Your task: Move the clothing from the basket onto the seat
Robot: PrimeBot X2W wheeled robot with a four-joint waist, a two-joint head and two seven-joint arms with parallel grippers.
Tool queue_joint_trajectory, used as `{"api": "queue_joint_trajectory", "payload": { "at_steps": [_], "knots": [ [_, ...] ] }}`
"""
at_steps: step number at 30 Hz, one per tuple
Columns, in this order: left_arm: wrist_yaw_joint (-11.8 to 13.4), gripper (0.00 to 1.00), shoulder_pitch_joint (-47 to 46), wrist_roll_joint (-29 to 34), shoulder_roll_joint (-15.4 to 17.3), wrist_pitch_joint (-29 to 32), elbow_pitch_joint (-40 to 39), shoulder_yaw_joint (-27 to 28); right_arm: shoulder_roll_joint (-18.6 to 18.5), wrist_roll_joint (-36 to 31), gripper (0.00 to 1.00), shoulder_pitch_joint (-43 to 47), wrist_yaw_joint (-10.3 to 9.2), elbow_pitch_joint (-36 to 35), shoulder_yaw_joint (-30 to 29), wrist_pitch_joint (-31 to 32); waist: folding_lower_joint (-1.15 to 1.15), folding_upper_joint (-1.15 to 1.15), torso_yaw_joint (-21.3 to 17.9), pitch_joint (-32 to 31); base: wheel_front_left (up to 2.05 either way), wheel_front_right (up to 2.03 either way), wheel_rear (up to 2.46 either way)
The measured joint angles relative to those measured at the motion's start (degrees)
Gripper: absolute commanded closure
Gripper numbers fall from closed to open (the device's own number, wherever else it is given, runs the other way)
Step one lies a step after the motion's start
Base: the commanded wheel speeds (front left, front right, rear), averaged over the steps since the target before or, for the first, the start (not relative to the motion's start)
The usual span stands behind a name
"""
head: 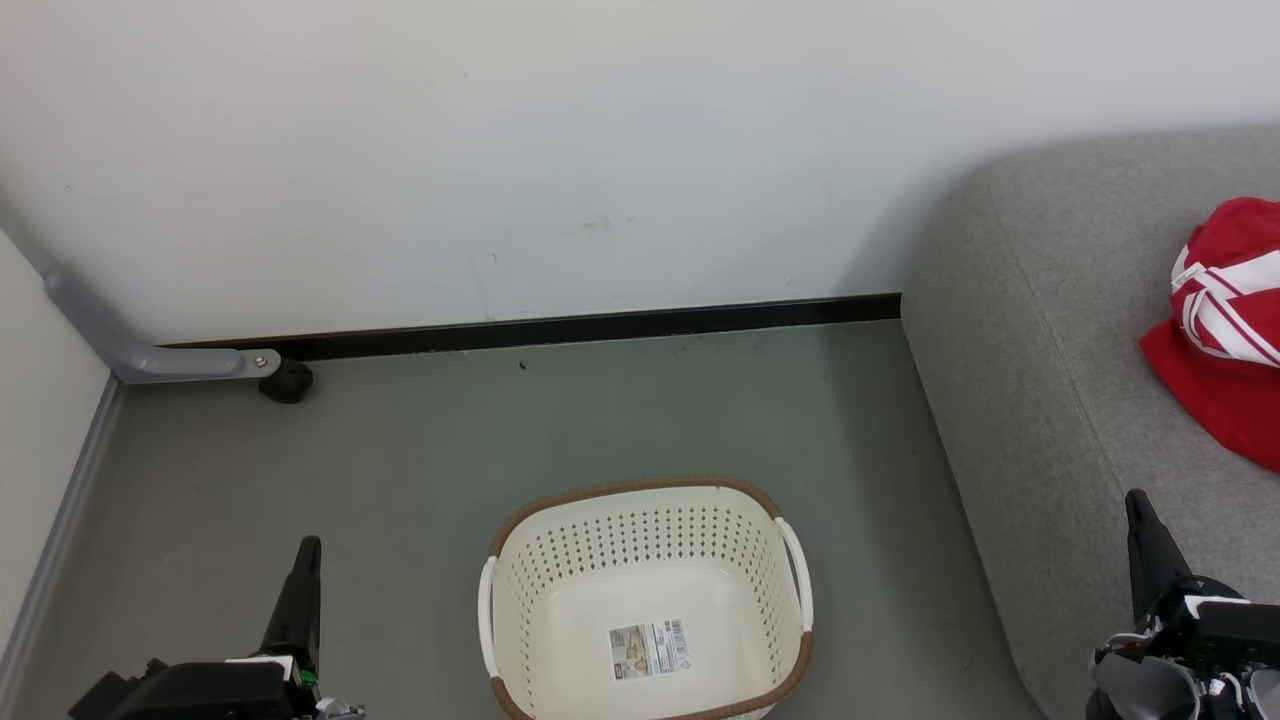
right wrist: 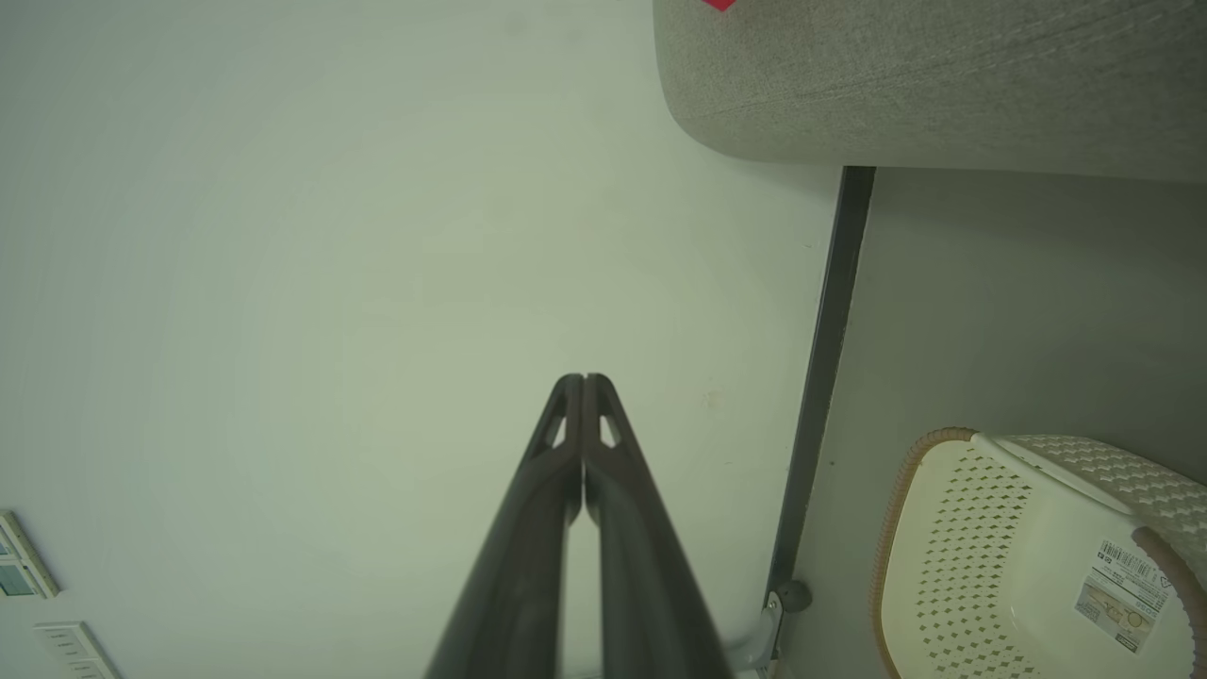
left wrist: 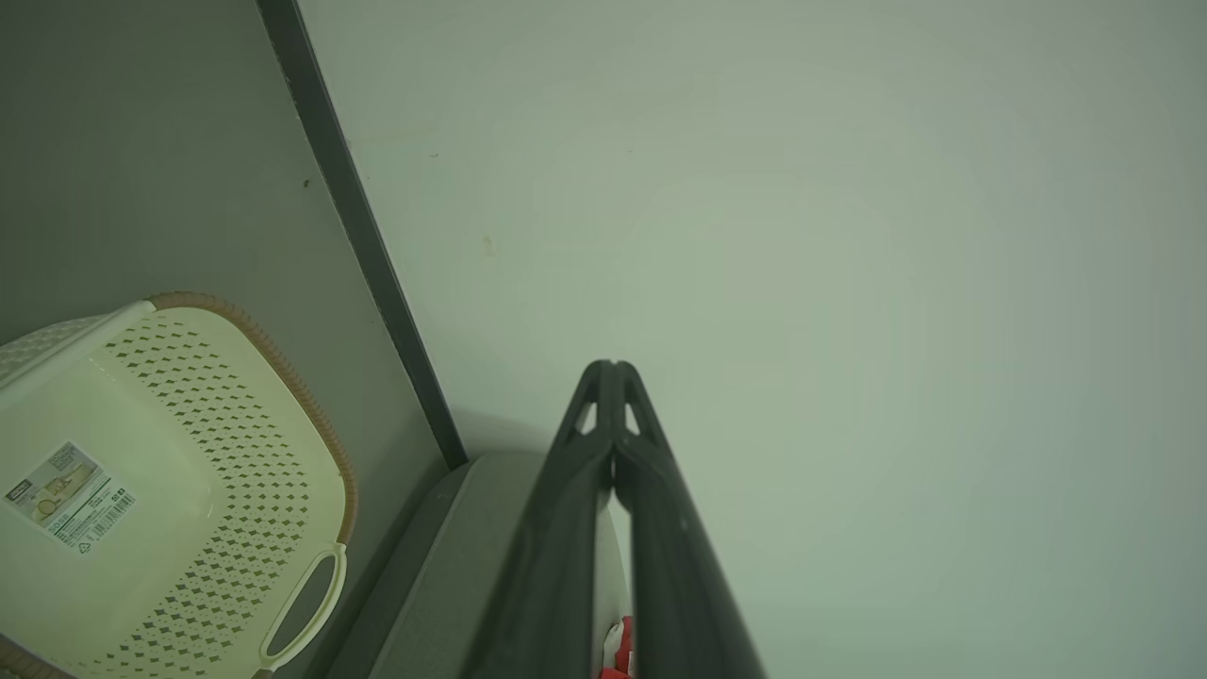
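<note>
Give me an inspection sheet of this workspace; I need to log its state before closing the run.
Surface: grey floor, with the basket standing on it.
Job's things: basket empty but for a label; red clothes lying on the sofa.
Clutter: nothing seen.
Grippers: left pincer and right pincer both shut, holding nothing.
Cables: nothing seen.
Surroundings: white wall, dark baseboard, grey metal leg with a black wheel in the left corner.
</note>
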Motion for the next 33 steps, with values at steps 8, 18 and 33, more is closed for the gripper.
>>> {"api": "queue_joint_trajectory", "payload": {
  "at_steps": [8,18,33],
  "knots": [
    [0.00,1.00,0.00,0.00,-0.01,0.00,-0.01,-0.01,0.01,0.00,1.00,0.00,0.00,-0.03,0.00,0.00,0.00,0.00,0.00,0.00,0.00,0.00,0.00],
    [0.00,1.00,0.00,-0.90,-0.02,0.00,-0.07,-0.01,0.02,0.01,1.00,0.01,0.00,-0.08,0.00,0.00,0.00,0.00,0.00,0.01,0.00,0.00,0.00],
    [0.00,1.00,0.00,-0.91,-0.03,0.00,-0.15,-0.01,0.02,0.05,1.00,0.02,0.00,-0.11,0.00,0.00,0.00,0.00,0.00,0.01,0.00,0.00,0.00]
  ]
}}
